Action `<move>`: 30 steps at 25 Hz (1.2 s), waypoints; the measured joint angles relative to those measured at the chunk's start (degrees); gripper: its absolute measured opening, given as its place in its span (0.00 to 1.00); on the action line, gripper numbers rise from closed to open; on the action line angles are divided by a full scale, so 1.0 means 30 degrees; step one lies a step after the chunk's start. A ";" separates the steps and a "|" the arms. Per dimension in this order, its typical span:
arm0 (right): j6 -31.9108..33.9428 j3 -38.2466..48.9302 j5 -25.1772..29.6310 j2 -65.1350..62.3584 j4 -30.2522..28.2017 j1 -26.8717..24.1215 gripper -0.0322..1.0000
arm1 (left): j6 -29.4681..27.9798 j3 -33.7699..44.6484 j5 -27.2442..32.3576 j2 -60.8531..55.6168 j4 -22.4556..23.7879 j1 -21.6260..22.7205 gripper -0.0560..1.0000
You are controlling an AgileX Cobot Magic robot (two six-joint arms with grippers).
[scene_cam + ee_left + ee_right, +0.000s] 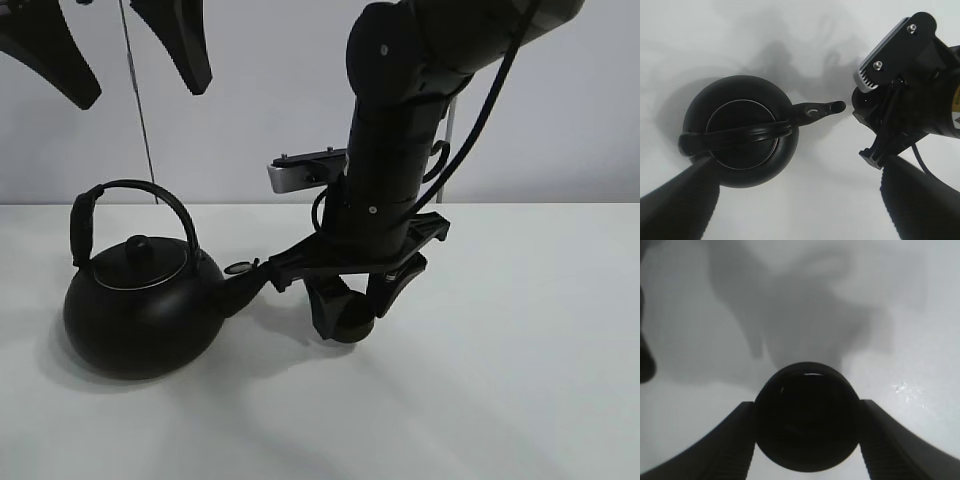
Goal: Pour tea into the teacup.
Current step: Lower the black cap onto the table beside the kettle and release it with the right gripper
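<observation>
Kettle (140,310) upright on table (480,390), spout (245,290) toward right arm. Teacup (806,422) just beyond spout tip, upright, low at table; contact with table unclear. Right gripper (355,305) clamped on teacup, one finger each side. Left gripper (142,92) high above kettle, spread wide, empty.

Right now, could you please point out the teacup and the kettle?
teacup (806,420): right wrist view, on its dark inside.
kettle (140,320): exterior high view, on its round body.
</observation>
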 joint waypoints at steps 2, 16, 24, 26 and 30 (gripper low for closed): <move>0.0000 -0.0064 -0.0146 0.0289 0.0000 0.0000 0.42 | 0.0000 0.0000 0.0000 0.0000 0.0000 0.0000 0.65; 0.0000 -0.0085 -0.0940 0.0738 0.0217 0.0000 0.42 | 0.0013 0.0000 0.0000 0.0000 0.0000 0.0000 0.65; 0.0000 -0.0085 -0.0468 0.0650 0.0233 0.0000 0.59 | 0.0013 0.0000 0.0000 0.0000 0.0000 0.0000 0.65; 0.0362 -0.0085 -0.0105 0.0367 0.0197 0.0000 0.63 | 0.0013 0.0000 0.0000 0.0000 0.0000 0.0000 0.65; 0.1224 -0.0085 0.0615 -0.1314 -0.0344 -0.0194 0.67 | 0.0013 0.0000 0.0000 0.0000 0.0000 0.0000 0.65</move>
